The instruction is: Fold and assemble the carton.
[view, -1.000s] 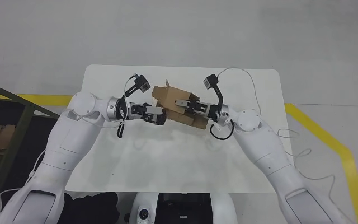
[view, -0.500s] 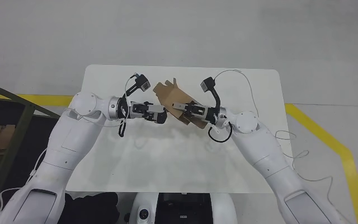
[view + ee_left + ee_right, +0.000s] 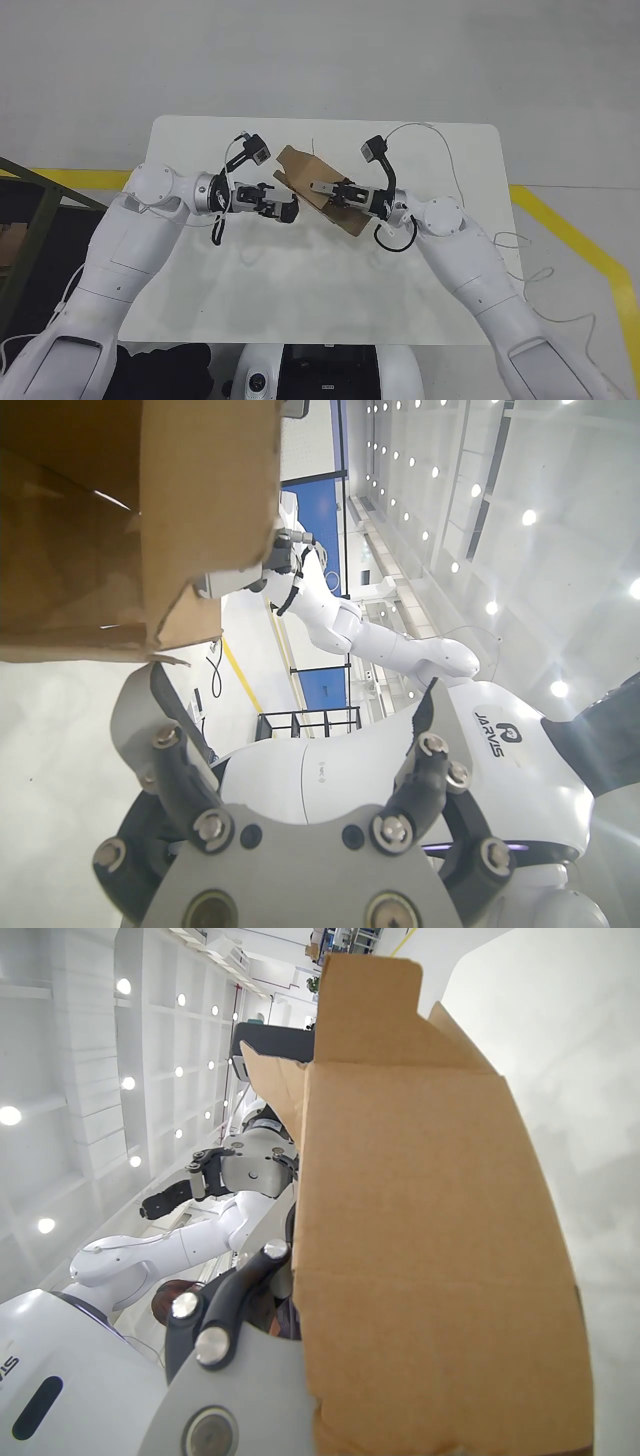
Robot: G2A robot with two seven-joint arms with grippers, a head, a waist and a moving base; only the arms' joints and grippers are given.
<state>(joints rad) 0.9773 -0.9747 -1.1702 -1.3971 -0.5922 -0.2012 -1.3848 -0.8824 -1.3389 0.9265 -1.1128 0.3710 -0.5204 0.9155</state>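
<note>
left gripper point(image 3: 290, 675): open, fingers spread with nothing between them. one fingertip sits just below the carton's ragged lower edge, not on it.
right gripper point(image 3: 330, 188): closed on a wall of the carton, as far as shows. one finger lies on the outer face and the other is hidden behind the cardboard.
carton point(image 3: 318, 190): centre of the top view, a little above the middle, slanting from upper left to lower right over the white table point(image 3: 300, 290). whether its low corner touches the table i cannot tell.
change: the left gripper has stayed open and in place, so the carton still hangs on the right gripper alone.
meaning: by my reading this is a pause between folds, likely a re-grip. flaps stand loose and the box is not squared up, so assembly looks far from finished.
versus a second ago: then too only the right gripper held the carton, which sat wider with its flaps spread at centre. half a second ago it had swung up and to the right. now it shows one long slanted face, with a gap between it and the left gripper.
</note>
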